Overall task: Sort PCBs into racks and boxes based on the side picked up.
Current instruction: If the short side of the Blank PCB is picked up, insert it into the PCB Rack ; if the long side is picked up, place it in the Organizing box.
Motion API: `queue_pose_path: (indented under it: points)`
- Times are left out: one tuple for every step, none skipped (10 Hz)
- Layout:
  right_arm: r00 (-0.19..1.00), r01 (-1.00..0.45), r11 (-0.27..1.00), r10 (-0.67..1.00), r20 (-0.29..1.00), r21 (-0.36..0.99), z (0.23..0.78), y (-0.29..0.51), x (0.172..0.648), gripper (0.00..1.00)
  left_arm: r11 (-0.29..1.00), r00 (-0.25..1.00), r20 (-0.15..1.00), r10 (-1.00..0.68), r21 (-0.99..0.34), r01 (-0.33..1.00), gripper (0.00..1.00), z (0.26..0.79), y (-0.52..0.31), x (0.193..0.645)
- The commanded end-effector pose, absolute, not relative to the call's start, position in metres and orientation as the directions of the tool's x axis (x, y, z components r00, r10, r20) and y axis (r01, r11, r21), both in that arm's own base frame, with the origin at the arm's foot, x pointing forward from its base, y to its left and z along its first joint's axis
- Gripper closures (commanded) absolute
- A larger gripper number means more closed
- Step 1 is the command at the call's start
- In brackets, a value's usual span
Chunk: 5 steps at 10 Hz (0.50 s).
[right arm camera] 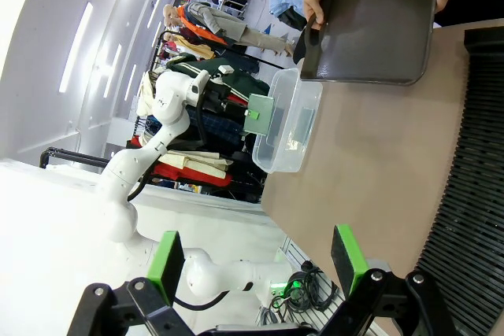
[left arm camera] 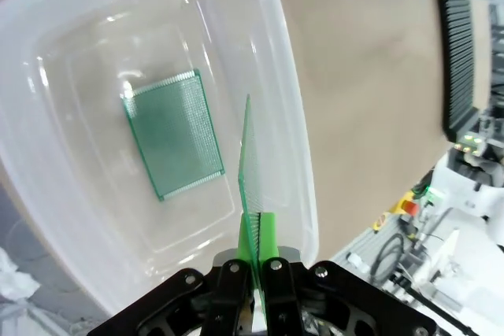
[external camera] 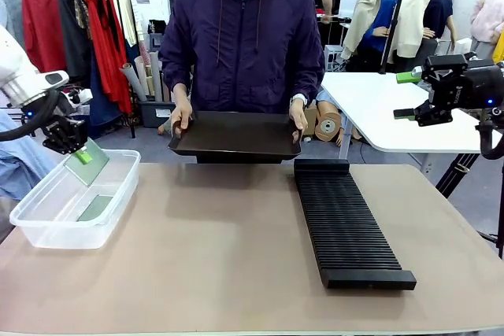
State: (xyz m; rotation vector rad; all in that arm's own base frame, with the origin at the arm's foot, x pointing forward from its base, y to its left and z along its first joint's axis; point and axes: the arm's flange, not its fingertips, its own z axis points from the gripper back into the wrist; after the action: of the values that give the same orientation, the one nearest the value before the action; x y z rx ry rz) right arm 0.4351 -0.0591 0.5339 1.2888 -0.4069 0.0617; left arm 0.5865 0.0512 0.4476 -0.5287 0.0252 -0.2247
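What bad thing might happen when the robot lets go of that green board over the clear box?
The left pincer pinches a PCB by one edge, close above the box's near rim. Dropped here, it might land hard in the box and get damaged. It could also fall onto the PCB already lying in the box and scratch it.

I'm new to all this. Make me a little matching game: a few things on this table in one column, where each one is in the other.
Things:
1. PCB
2. second PCB
3. black tray
4. rack

Places:
A. in the person's two hands
B. flat on the bottom of the clear box
C. lying empty on the table's right half
D. clamped in the left gripper over the box

Pairs: 1-B, 2-D, 3-A, 4-C
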Motion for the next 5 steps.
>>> queue_pose_path:
  points:
    - [0.925,-0.279,0.282,-0.177,0.336,0.918,0.537,-0.058,0.436,0.0,0.801,0.974,0.082,-0.212,-0.557,0.222,1.0,0.429,0.058,0.577]
    - [0.925,-0.279,0.282,-0.177,0.336,0.918,0.537,-0.058,0.436,0.0,0.789,0.975,0.088,-0.205,-0.574,0.218,1.0,0.419,0.06,0.578]
    - [0.925,-0.279,0.282,-0.177,0.336,0.918,0.537,-0.058,0.436,0.0,0.781,0.977,0.086,-0.198,-0.588,0.21,1.0,0.409,0.062,0.579]
    - [0.925,-0.279,0.282,-0.177,0.336,0.918,0.537,-0.058,0.436,0.0,0.775,0.979,0.079,-0.189,-0.6,0.198,1.0,0.399,0.064,0.58]
    - [0.925,-0.279,0.282,-0.177,0.336,0.918,0.537,-0.058,0.436,0.0,0.77,0.98,0.076,-0.182,-0.609,0.19,1.0,0.39,0.065,0.582]
